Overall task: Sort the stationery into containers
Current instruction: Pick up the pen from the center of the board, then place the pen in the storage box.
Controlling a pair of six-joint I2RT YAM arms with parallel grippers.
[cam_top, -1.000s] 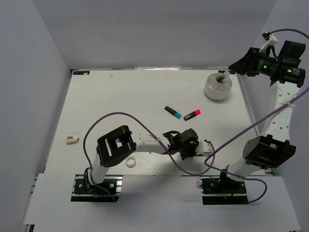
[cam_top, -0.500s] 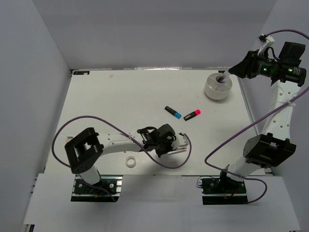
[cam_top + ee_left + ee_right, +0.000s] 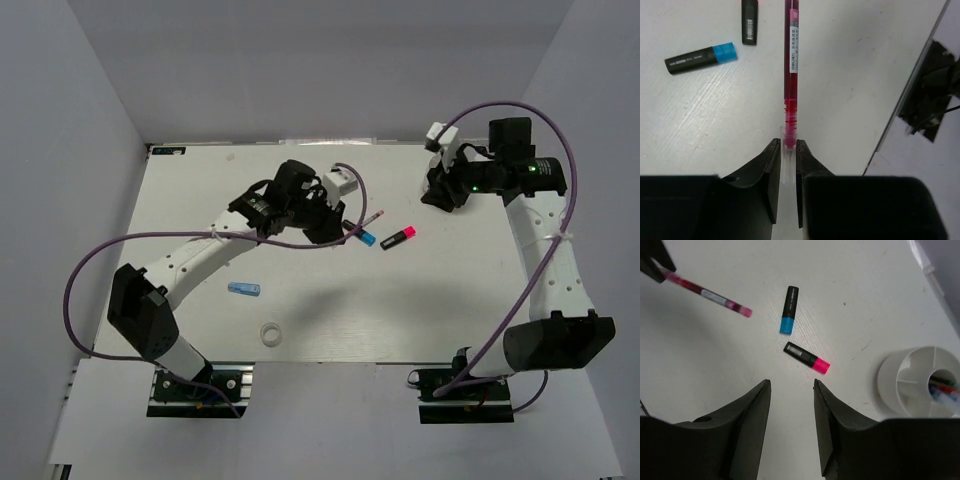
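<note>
Top external, left fingers (image 3: 765,170) now grip pen (image 3: 368,218)

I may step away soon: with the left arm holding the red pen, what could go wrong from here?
The left gripper pinches the red pen only at its very end, so it may swivel or slip. The right gripper hangs open right by the dish, so the arms might clash at delivery. The pen's free end hangs well above the blue-cap marker and is unlikely to knock it.
</note>
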